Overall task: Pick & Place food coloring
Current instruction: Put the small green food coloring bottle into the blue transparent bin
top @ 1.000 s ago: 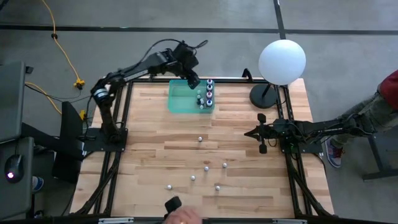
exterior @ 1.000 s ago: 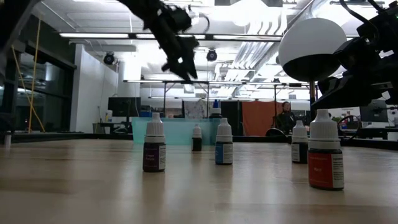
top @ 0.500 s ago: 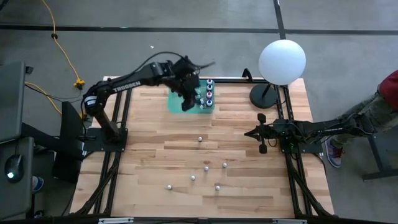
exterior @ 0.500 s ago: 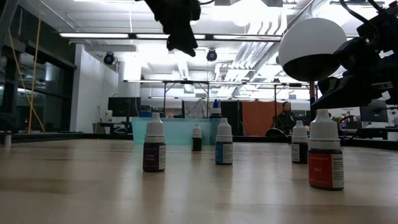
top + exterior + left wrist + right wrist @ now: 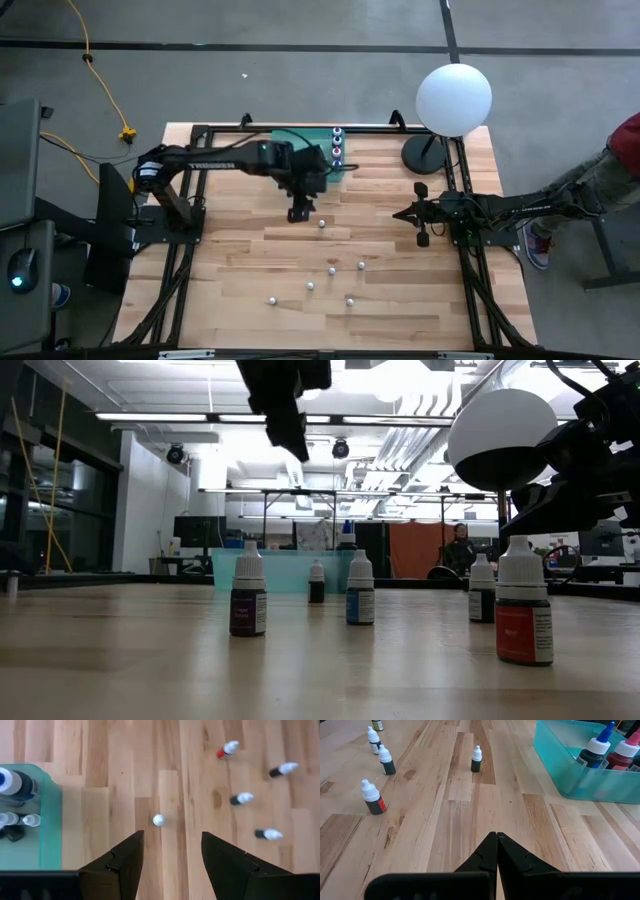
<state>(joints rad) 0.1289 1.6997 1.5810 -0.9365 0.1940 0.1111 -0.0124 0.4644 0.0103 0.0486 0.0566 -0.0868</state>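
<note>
Several small food coloring bottles stand upright on their bases on the wooden table, the farthest one alone and the others nearer the front edge. In the low view they stand scattered. More bottles stand in the teal bin at the far edge. My left gripper hangs open and empty just near of the bin, pointing steeply down; the lone bottle shows a little ahead of its fingers. My right gripper waits shut at the table's right side.
A white globe lamp stands on its dark base at the far right corner. A person's leg shows beyond the right edge. Bare wood lies between the bin and the loose bottles.
My left gripper has swung from above the teal bin toward the table's near edge and the lone bottle, rolling its wrist on the way, staying at about the same height. It has stayed open and empty. No bottle has moved.
</note>
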